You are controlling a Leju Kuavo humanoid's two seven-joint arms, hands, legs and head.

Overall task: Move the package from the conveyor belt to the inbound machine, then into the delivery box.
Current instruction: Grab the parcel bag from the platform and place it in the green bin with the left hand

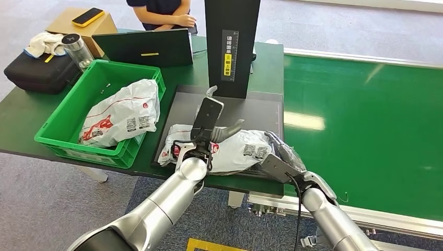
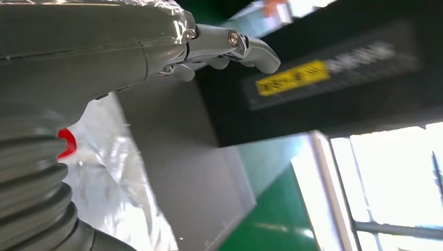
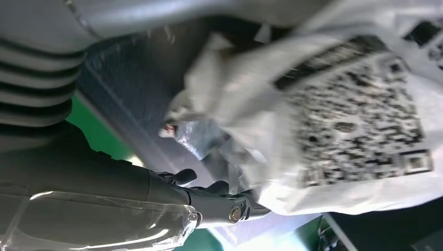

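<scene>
Package [image 1: 230,151], white plastic bag w/ red print & QR labels, lies on the dark scan plate [image 1: 261,112] of the inbound machine [image 1: 232,47], near the plate's front edge. In right wrist view the package [image 3: 355,120] shows close up, QR code facing camera, crumpled.

Right hand [image 1: 277,157] is at the package's right end, fingers against the bag; right wrist view shows dark fingers [image 3: 219,201] under/along the bag edge. Whether it actually grips – can't tell.

Left hand [image 1: 209,125] hovers above the package's left-middle part, fingers raised, holding nothing. Left wrist view: fingers [image 2: 240,47] slightly curled, close together, w/ the machine's black column & yellow label behind, package [image 2: 109,172] below.

Left of the plate: green box [image 1: 62,130] on the table [image 1: 21,120], w/ another white-red bag [image 1: 123,112] inside. Right of machine: green belt [image 1: 365,120]. Behind: laptop [image 1: 141,48], black case [image 1: 36,70], bottle [image 1: 77,49], cardboard box [image 1: 102,26] w/ yellow phone [image 1: 88,16] on top; a person [image 1: 162,13] sits at the far side.
</scene>
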